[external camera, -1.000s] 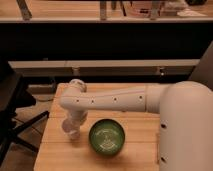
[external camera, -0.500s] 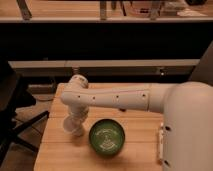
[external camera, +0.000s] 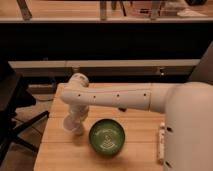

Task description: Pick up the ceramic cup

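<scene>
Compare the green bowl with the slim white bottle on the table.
The bowl is dark green with pale markings; the bottle is white with label markings. The bowl is wide, round and open; the bottle is slim and long. The bowl sits near the front middle; the bottle is at the edge on the picture's right. Both rest on the wooden table, and neither is held. The pincer hangs just left of the bowl.

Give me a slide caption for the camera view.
Robot arm bent down over the wooden table, gripper low just left of the green bowl; slim white bottle at right; ceramic cup not discernible.
</scene>
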Available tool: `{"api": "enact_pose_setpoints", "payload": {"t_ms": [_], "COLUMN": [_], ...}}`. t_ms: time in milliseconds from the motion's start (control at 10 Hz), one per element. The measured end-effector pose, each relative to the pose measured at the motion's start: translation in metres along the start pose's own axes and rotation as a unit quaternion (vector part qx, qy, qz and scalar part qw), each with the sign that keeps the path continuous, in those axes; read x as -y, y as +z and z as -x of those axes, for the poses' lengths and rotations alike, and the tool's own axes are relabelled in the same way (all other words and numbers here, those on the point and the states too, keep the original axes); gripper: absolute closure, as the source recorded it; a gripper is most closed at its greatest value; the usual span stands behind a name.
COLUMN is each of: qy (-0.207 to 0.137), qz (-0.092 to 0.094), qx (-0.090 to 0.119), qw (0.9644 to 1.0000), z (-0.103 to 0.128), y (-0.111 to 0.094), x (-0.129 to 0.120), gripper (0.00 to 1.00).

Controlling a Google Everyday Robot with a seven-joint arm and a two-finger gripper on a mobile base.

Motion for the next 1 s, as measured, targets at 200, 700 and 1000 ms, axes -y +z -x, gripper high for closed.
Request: {"api": "enact_pose_setpoints", "payload": {"t_ms": [200, 700, 1000], "qy": [0.0, 0.001, 0.001], "qz": [0.0, 0.003, 0.007], "qx": [-0.001, -0.001, 0.0], "qw": [1.0, 1.0, 1.0], "z": [-0.001, -0.001, -0.001], "y": [-0.003, -0.009, -0.012], "x": [-0.002, -0.01, -0.017], "gripper": [1.0, 1.0, 1.0]}}
